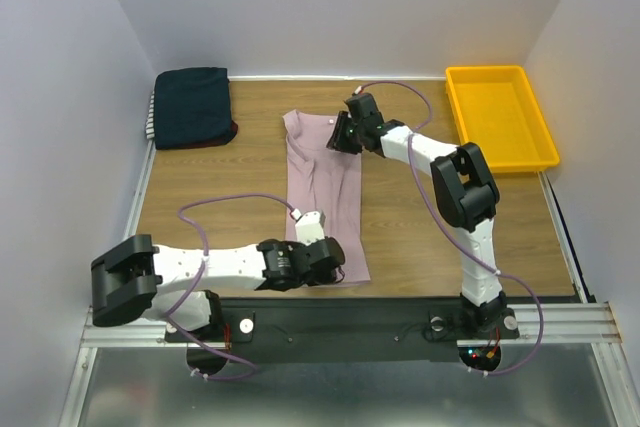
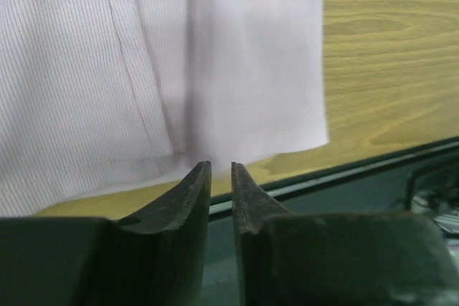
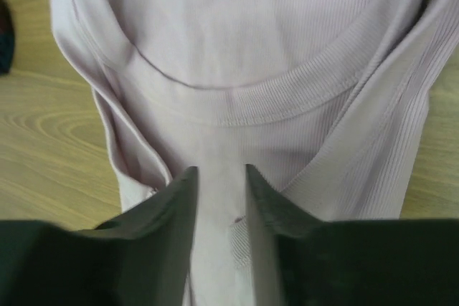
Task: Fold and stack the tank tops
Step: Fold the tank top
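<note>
Nearest the table's [image 1: 420,237] near edge, the left gripper [image 2: 221,166] lies low with its jaws only a narrow slit apart and nothing between them, its tips just short of the hem of the pale pink tank top [image 1: 325,187]. That top lies flat at mid-table as a long narrow strip running near to far. At its far end the right gripper [image 3: 219,171] sits over the neckline, jaws slightly parted above the cloth, not pinching it. Far left rests the folded stack [image 1: 192,105], navy uppermost; far right stands a yellow tray [image 1: 500,72].
</note>
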{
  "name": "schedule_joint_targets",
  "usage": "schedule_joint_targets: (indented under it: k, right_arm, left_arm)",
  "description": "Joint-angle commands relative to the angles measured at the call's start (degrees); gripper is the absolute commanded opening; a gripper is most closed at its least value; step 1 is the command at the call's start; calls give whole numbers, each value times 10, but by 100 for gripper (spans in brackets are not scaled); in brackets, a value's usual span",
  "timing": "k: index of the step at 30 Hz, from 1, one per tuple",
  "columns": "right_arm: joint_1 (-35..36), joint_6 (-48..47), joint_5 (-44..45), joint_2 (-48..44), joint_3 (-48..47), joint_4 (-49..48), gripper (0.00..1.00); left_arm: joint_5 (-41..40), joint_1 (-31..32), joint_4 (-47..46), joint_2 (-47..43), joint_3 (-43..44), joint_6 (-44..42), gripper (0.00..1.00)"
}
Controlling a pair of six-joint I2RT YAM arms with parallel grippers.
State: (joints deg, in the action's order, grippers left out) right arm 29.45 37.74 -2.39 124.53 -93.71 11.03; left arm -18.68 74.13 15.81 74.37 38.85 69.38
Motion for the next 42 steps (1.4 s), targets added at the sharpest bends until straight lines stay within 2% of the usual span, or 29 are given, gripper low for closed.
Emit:
schedule_joint_targets:
  k: [1,3,5,8,10,11,12,13,15,16,17,20,23,29,31,36,42]
  right_arm:
    - [3,-9,-6,4,-34,-28,51]
    - [4,-12,-13,-3,-37,-28,63]
    - [5,-13,-13,-12,-37,-28,68]
    - [4,-15,-9,-33,-26,-27,69]
    - [4,-17,1,-53,-12,-27,69]
    - [5,-18,5,-60,-7,-27,68]
    - [4,-19,8,-67,-2,-26,67]
    - [4,-18,6,-75,6,-26,62]
    - [10,-17,-11,-75,6,-26,54]
    - [15,-20,-9,-70,5,-24,47]
    - [28,-24,-6,-67,1,-23,45]
    - [49,-37,2,-40,-16,-16,45]
    - [56,-41,0,-11,-27,-14,45]
    - [70,-49,5,6,-40,-13,47]
    - [73,-53,15,12,-45,-11,48]
    - [80,-54,43,22,-55,2,49]
    - [83,-59,62,33,-63,10,49]
  left_arm:
    - [-26,-7,28,-58,21,-13,36]
    - [-40,-16,49,-84,36,-15,38]
    - [-50,-27,62,-101,47,-21,39]
    - [-56,-75,77,-131,64,-35,40]
    - [-44,-136,77,-148,62,-54,36]
    - [-41,-157,77,-152,61,-57,34]
    - [-36,-183,70,-155,55,-63,28]
    - [-20,-226,41,-160,52,-83,25]
    - [-1,-270,17,-149,56,-96,25]
    - [10,-288,-5,-140,62,-117,23]
    - [15,-318,-9,-129,71,-127,23]
    - [24,-347,-10,-91,104,-161,23]
    - [53,-355,-28,-82,100,-177,22]
    - [116,-353,-59,-98,21,-169,21]
    - [134,-346,-74,-110,-11,-160,26]
    - [140,-288,-79,-112,-35,-147,36]
    - [123,-202,-76,-78,-33,-125,37]
